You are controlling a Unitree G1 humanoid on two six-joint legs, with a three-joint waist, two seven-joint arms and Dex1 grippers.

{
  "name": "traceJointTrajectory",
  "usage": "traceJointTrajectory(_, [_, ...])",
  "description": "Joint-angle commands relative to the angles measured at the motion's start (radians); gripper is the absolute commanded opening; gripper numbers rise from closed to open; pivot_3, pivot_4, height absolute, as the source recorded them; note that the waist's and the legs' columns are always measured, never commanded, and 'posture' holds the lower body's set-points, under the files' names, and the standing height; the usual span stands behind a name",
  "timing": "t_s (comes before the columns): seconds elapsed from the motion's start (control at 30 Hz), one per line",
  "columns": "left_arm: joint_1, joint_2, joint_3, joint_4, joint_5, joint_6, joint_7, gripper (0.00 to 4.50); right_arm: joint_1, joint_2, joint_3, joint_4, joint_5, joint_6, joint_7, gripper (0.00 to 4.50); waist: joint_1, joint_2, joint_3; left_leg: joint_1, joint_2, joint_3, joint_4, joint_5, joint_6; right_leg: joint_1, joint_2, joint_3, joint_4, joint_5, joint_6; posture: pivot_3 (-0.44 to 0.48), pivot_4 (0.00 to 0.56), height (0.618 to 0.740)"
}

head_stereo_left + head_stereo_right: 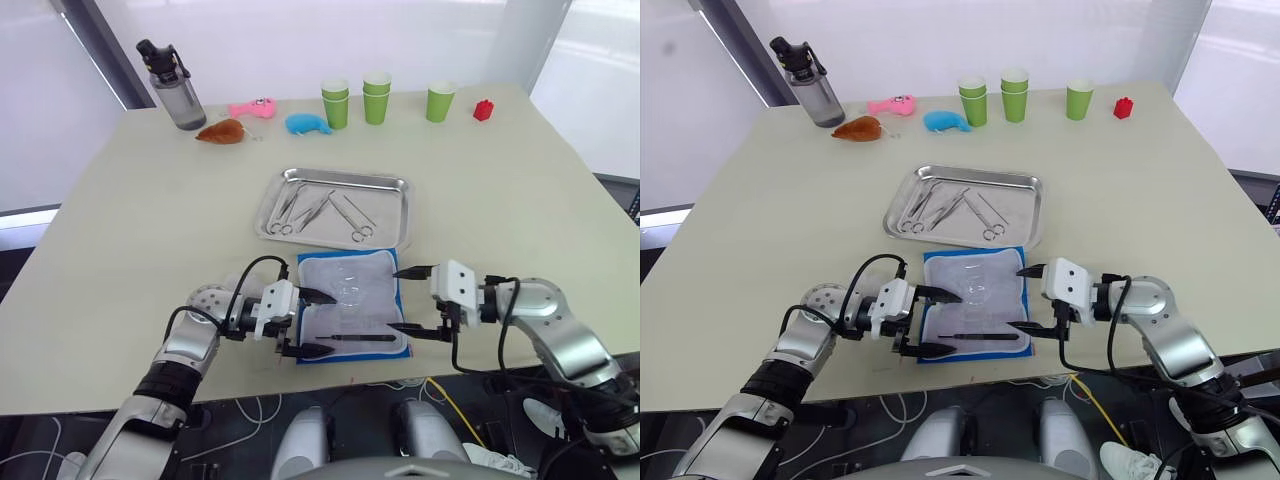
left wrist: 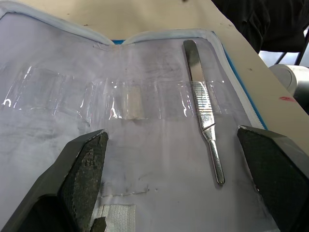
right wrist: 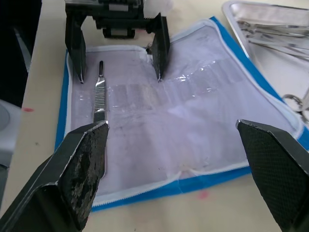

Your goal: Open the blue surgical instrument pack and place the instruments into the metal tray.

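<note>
Lying open and flat between the two pincers, the pack [image 1: 350, 305] shows its white lining and clear pockets, with one slim metal tool [image 2: 205, 113] left tucked under a clear strap. The left pincer [image 1: 312, 322] sits at the pack's left edge, jaws spread wide and holding nothing; the tool lies just inside its nearer finger, running across towards the right pincer [image 1: 415, 300], which hovers at the opposite edge, equally wide open and empty.

That tool looks light, stiff and slippery, thin enough to lie almost flush with the cloth, so a hold on its ribbed middle seems safest, sliding it out of the strap lengthwise. The pack itself is soft and would likely drag along if the strap catches; I cannot tell how tightly the strap holds it.

Just beyond both pincers stands the tray [image 1: 395, 232], already holding several scissors and forceps [image 1: 320, 210]. Nothing blocks the way there. Well beyond it are green cups [image 1: 376, 98], a bottle [image 1: 175, 88], some small toys [image 1: 252, 108] and a red block [image 1: 483, 110].
</note>
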State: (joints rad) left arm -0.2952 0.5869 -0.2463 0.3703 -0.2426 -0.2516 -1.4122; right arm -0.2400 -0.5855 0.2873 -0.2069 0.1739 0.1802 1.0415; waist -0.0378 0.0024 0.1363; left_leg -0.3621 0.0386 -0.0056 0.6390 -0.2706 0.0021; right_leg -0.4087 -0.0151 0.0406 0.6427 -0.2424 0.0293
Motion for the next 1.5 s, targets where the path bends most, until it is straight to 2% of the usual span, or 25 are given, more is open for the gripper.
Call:
traceJointTrajectory(0.03, [0.06,0.036,-0.053,0.136,0.122,0.054,0.038,4.5,-0.027,0.019,0.04,0.027,-0.02,-0.064,0.025,4.42,0.0,0.0,0.0,0.0,0.0,0.0,0.0,0.0,0.0,0.0,0.0,0.0,0.0,0.0,0.0,0.0,0.15,0.734])
traceJointTrajectory(0.27, [0.063,0.037,-0.052,0.133,0.122,0.057,0.039,4.5,-0.046,0.043,0.097,0.133,-0.069,-0.145,0.054,4.42,0.0,0.0,0.0,0.0,0.0,0.001,0.0,0.0,0.0,0.0,0.001,0.0,0.0,0.0,0.0,0.0,0.15,0.734])
traceJointTrajectory(0.5, [0.069,0.037,-0.052,0.127,0.121,0.06,0.042,4.5,-0.035,0.009,0.125,0.233,-0.136,-0.191,0.068,4.42,0.0,-0.001,-0.002,0.001,0.0,0.002,0.0,0.0,0.0,0.001,0.001,0.001,0.0,0.0,0.0,0.0,0.15,0.734])
traceJointTrajectory(0.53, [0.07,0.037,-0.052,0.126,0.121,0.06,0.042,4.5,-0.032,0.005,0.128,0.237,-0.138,-0.191,0.073,3.93,0.0,-0.001,-0.002,0.001,0.0,0.002,0.0,0.0,0.0,0.001,0.001,0.001,0.0,0.0,0.0,0.0,0.15,0.734])
traceJointTrajectory(0.6, [0.071,0.037,-0.052,0.126,0.121,0.06,0.043,4.5,-0.027,-0.004,0.132,0.238,-0.141,-0.181,0.08,3.23,0.0,-0.001,-0.003,0.002,0.0,0.002,0.0,0.0,0.0,0.002,0.001,0.001,0.0,0.0,0.0,0.0,0.15,0.734])
traceJointTrajectory(0.63, [0.071,0.036,-0.052,0.126,0.121,0.06,0.043,4.5,-0.026,-0.008,0.136,0.235,-0.142,-0.171,0.084,2.64,0.0,-0.001,-0.004,0.002,0.0,0.002,0.0,0.0,0.0,0.002,0.001,0.001,0.0,0.0,0.0,0.0,0.15,0.734])
traceJointTrajectory(0.67, [0.071,0.036,-0.053,0.126,0.121,0.06,0.044,4.5,-0.024,-0.013,0.139,0.23,-0.14,-0.16,0.091,2.48,0.0,-0.001,-0.004,0.002,0.0,0.001,0.0,0.0,0.0,0.002,0.001,0.001,0.0,0.0,0.0,0.0,0.15,0.734])
traceJointTrajectory(0.73, [0.07,0.034,-0.053,0.126,0.121,0.061,0.046,4.5,-0.017,-0.024,0.144,0.211,-0.133,-0.121,0.103,1.56,0.0,-0.001,-0.004,0.002,0.0,0.001,0.0,0.0,0.0,0.002,0.001,0.002,0.0,0.0,0.0,0.0,0.15,0.734])
traceJointTrajectory(0.8, [0.07,0.033,-0.054,0.126,0.12,0.061,0.047,4.5,-0.011,-0.036,0.15,0.193,-0.126,-0.091,0.117,1.21,0.0,-0.001,-0.004,0.002,0.0,0.001,0.0,0.0,0.0,0.002,0.001,0.002,0.0,0.0,0.0,0.0,0.15,0.734])
traceJointTrajectory(0.83, [0.07,0.033,-0.054,0.126,0.12,0.061,0.048,4.5,-0.009,-0.038,0.151,0.188,-0.124,-0.084,0.121,0.64,0.0,-0.002,-0.005,0.002,0.0,0.001,0.001,0.0,0.0,0.002,0.001,0.002,0.0,0.0,0.0,0.0,0.15,0.734])
traceJointTrajectory(0.87, [0.07,0.033,-0.055,0.126,0.121,0.061,0.049,4.5,-0.007,-0.04,0.151,0.182,-0.122,-0.077,0.123,0.35,0.0,-0.002,-0.005,0.002,0.0,0.001,0.001,0.0,0.0,0.002,0.001,0.002,0.0,0.0,0.0,0.0,0.15,0.734])
traceJointTrajectory(0.93, [0.071,0.032,-0.056,0.128,0.121,0.059,0.05,4.5,-0.005,-0.039,0.152,0.17,-0.12,-0.066,0.121,0.01,0.0,-0.002,-0.006,0.002,0.0,0.001,0.001,0.0,0.0,0.002,0.001,0.002,0.0,0.0,0.0,0.0,0.15,0.734])
traceJointTrajectory(1.23, [0.083,0.025,-0.057,0.119,0.121,0.06,0.056,4.5,-0.034,0.008,0.15,0.117,-0.087,0.008,0.106,0.01,-0.001,-0.002,-0.008,0.003,0.0,0.0,0.001,0.0,0.0,0.002,0.001,0.002,0.0,0.0,0.0,0.0,0.15,0.734])
traceJointTrajectory(1.5, [0.09,0.031,-0.053,0.117,0.121,0.059,0.055,4.5,-0.061,-0.012,0.148,0.019,-0.095,0.06,0.109,0.01,-0.001,-0.001,-0.008,0.002,0.0,0.0,0.001,0.0,0.0,0.001,0.001,0.002,0.0,0.0,0.0,0.0,0.15,0.734])
